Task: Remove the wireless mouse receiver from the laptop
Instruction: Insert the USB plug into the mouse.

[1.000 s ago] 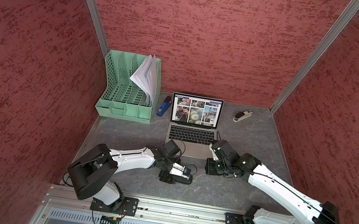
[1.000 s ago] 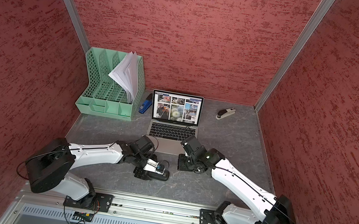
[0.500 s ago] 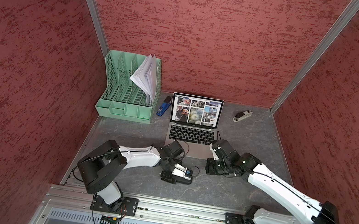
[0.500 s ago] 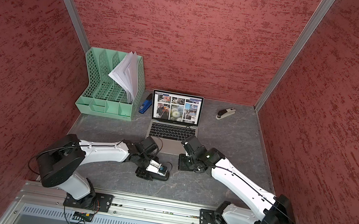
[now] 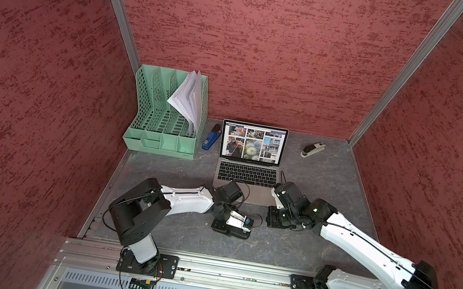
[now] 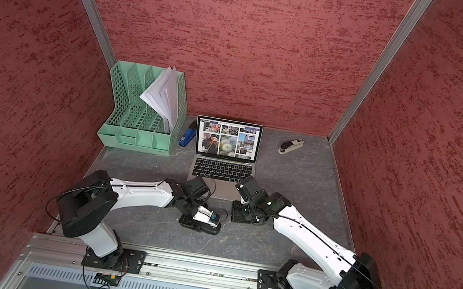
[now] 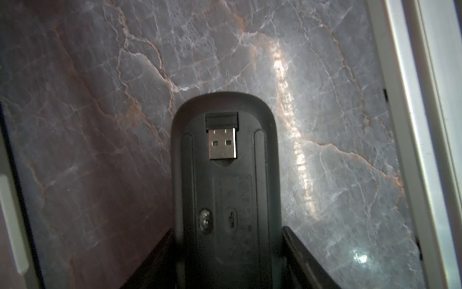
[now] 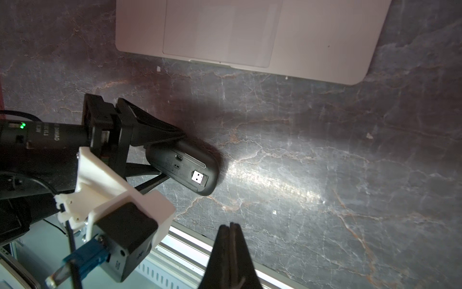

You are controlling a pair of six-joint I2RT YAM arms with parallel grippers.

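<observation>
Removal is judged done: off the laptop (image 8: 250, 30), the wireless mouse receiver (image 7: 222, 136) is seated in the upturned mouse (image 7: 225, 190), which is flanked by the left gripper (image 7: 227, 232) (grip cannot be told), while the right gripper (image 8: 231, 232) is clenched empty.

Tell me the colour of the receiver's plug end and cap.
Silver plug, black cap. The wireless mouse receiver shows best in the left wrist view.

Mottled red walls (image 5: 269, 48) all round, grey marble table (image 5: 327, 181) veined rust and white; there's a mint-green organizer (image 5: 159, 142), blue stapler (image 5: 211, 140), black mouse (image 7: 225, 200), silver black-capped receiver (image 7: 222, 143).
</observation>
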